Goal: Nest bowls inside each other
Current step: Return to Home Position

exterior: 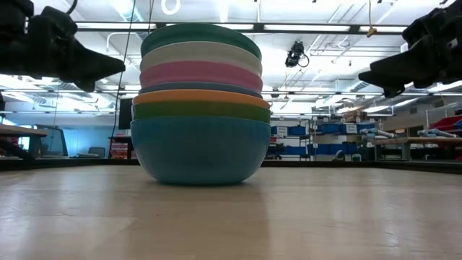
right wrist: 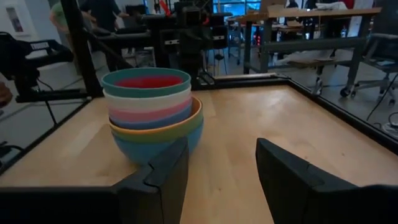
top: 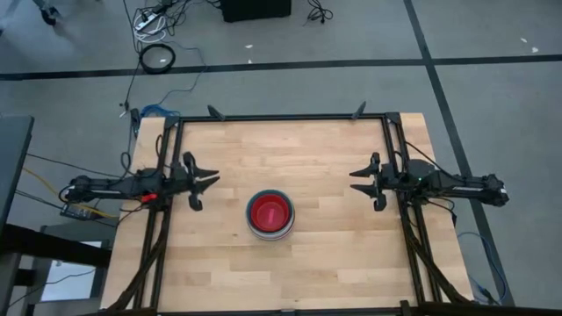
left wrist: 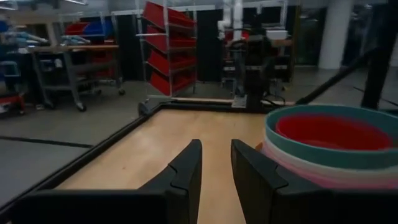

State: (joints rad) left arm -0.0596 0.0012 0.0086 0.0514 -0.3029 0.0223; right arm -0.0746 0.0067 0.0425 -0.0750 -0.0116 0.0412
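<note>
The bowls (top: 270, 214) stand nested in one stack at the middle of the table, resting on the base of the big blue bowl (exterior: 198, 152). Above it show green, orange, mauve, pink, white and teal rims, with a red bowl (right wrist: 148, 81) innermost. My left gripper (top: 206, 188) hovers open at the table's left side, pointing level toward the stack, with nothing between its fingers (left wrist: 186, 165). At the right side my right gripper (top: 364, 184) is also open and empty, with the stack (right wrist: 152, 115) ahead of it.
A black frame (top: 281, 117) runs along the table's far edge and down both sides by the arm bases. Bare wood (top: 290, 149) surrounds the stack on all sides. Shelves, benches and a person show in the room beyond.
</note>
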